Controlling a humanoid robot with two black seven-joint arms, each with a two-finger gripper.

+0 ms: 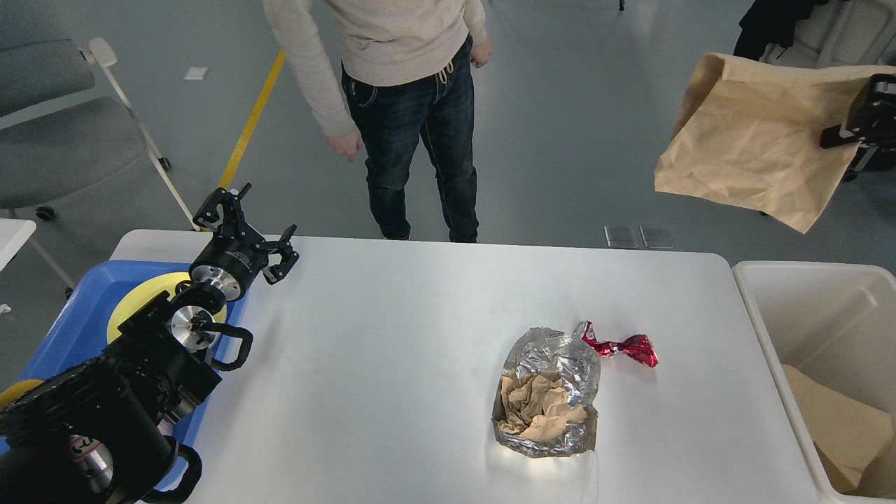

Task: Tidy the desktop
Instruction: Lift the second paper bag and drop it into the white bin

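My left hand (246,227) hangs spread and empty over the table's (392,350) far left corner, above the blue tray (66,329) with its yellow disc (143,297); swinging inward, it could clip the tray. At mid-table lies a foil bag (553,392) stuffed with crumpled paper, with a red wrapper (626,348) touching it. My right hand (864,122) grips a brown paper sheet (752,140) high beyond the bin (805,329); released here, it looks likely to fall outside.

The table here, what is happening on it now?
The robot is tidying the desktop. Its right gripper holds a brown paper bag in the air, beyond the off-white bin. The left gripper hangs open over the blue tray. A foil wrapper with crumpled paper and a red wrapper remain on the table.
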